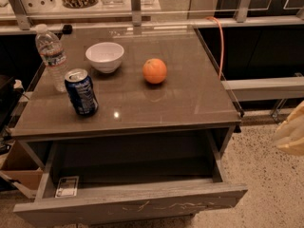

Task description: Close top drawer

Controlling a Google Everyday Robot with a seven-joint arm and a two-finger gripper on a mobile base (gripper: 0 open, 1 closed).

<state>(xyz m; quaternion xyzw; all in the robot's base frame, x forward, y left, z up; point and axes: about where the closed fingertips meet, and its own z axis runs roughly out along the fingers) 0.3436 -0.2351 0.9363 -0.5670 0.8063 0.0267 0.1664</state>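
Drawer [133,205]: pulled well out below the tabletop [190,103], scratched front at the lower edge of view; a card [67,186] lies in its left front corner.
Gripper [290,132]: pale shape at the right edge, well apart from the drawer; closed or parted, cannot tell.
Top: can [81,91] near the left front edge; orange [155,71] mid-top.
Room: speckled floor [256,194] lies between the drawer's right corner and the gripper.

A white bowl [105,56] is sitting left of centre on the surface [180,99], with an orange [155,71] resting to its right. A blue can [81,92] is standing nearer, a water bottle [51,56] just beyond it.
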